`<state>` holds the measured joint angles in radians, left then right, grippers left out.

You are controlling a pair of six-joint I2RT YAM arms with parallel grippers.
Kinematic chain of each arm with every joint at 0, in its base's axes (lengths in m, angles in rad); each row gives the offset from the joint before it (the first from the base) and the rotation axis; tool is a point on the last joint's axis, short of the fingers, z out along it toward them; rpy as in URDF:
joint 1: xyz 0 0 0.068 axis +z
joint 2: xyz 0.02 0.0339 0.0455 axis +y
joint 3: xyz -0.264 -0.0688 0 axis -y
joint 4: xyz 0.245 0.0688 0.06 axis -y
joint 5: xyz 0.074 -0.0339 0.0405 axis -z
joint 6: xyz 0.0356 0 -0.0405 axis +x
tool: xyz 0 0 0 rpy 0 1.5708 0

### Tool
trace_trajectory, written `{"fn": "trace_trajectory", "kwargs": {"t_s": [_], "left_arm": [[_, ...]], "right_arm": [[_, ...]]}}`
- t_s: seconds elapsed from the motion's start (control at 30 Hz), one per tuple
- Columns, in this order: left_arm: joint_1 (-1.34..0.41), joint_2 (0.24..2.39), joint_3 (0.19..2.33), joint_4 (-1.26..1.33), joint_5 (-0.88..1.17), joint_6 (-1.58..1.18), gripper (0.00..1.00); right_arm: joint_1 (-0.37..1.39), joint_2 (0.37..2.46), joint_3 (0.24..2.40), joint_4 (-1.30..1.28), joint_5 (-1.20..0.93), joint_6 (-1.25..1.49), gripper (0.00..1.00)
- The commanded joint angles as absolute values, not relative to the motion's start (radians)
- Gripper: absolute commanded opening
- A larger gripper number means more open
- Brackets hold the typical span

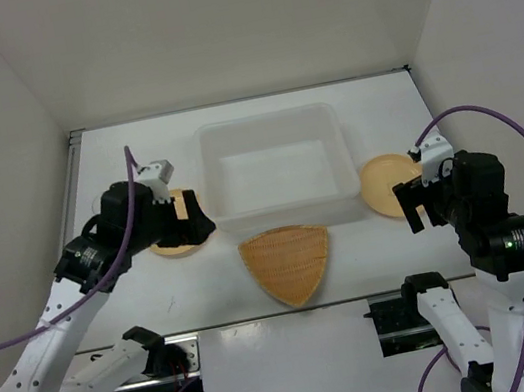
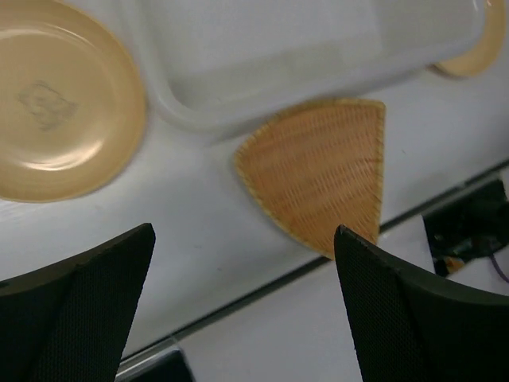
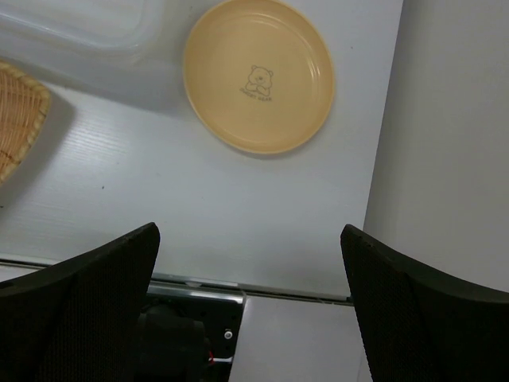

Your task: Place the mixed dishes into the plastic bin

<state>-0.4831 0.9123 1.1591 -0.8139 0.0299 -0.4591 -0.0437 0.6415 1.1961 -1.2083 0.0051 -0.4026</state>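
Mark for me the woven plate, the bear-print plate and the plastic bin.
woven plate [image 1: 289, 262], top view, middle of its weave.
bear-print plate [image 3: 258, 78], right wrist view, printed centre.
plastic bin [image 1: 291, 217], top view, near wall.

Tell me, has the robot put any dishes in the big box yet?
Not yet. Done: nothing, the plastic bin looks empty. In hand: nothing, the left gripper and right gripper are both open. Left to do: the woven plate, the left yellow plate and the right yellow plate all sit on the table. No cups in view.
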Motion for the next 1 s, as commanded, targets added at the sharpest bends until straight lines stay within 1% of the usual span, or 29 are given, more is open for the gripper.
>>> {"fn": "trace_trajectory", "kwargs": {"t_s": [0.0, 0.03, 0.07, 0.13, 0.2, 0.33, 0.47, 0.53, 0.57, 0.63, 0.73, 0.8, 0.97], "left_arm": [[-0.525, 0.850, 1.053, -0.686, 0.283, -0.555, 1.00], [-0.534, 0.821, 1.017, -0.592, 0.352, -0.564, 1.00], [-0.558, 0.793, 0.961, -0.565, 0.335, -0.593, 1.00], [-0.580, 0.739, 0.916, -0.534, 0.293, -0.655, 1.00], [-0.607, 0.739, 0.862, -0.534, 0.284, -0.693, 1.00], [-0.672, 0.761, 0.757, -0.425, 0.319, -0.751, 1.00], [-0.718, 0.761, 0.645, -0.283, 0.322, -0.834, 1.00], [-0.727, 0.808, 0.615, -0.232, 0.385, -0.859, 1.00], [-0.727, 0.889, 0.615, -0.232, 0.400, -0.868, 1.00], [-0.782, 0.936, 0.580, -0.175, 0.380, -0.934, 1.00], [-0.816, 0.936, 0.526, -0.092, 0.301, -1.029, 1.00], [-0.816, 0.951, 0.491, -0.013, 0.301, -1.097, 1.00], [-0.834, 0.973, 0.372, 0.075, 0.313, -1.230, 1.00]], "right_arm": [[-0.048, 0.652, 1.199, -1.232, 0.026, -0.405, 0.99], [-0.048, 0.652, 1.200, -1.223, 0.026, -0.405, 0.99], [-0.048, 0.652, 1.200, -1.223, 0.026, -0.405, 0.99], [-0.048, 0.652, 1.200, -1.201, 0.026, -0.405, 0.99], [-0.048, 0.641, 1.189, -1.181, 0.052, -0.384, 0.99], [-0.048, 0.618, 1.189, -1.141, 0.087, -0.374, 0.99], [-0.048, 0.600, 1.199, -1.150, 0.009, -0.374, 0.99], [-0.048, 0.600, 1.200, -1.161, 0.000, -0.374, 0.99], [-0.048, 0.600, 1.200, -1.170, 0.000, -0.374, 0.99], [-0.048, 0.591, 1.200, -1.181, 0.000, -0.374, 0.99], [-0.048, 0.581, 1.190, -1.199, 0.000, -0.385, 0.99], [-0.048, 0.581, 1.190, -1.200, 0.021, -0.394, 0.99], [-0.048, 0.572, 1.181, -1.209, 0.049, -0.403, 0.99]]}}
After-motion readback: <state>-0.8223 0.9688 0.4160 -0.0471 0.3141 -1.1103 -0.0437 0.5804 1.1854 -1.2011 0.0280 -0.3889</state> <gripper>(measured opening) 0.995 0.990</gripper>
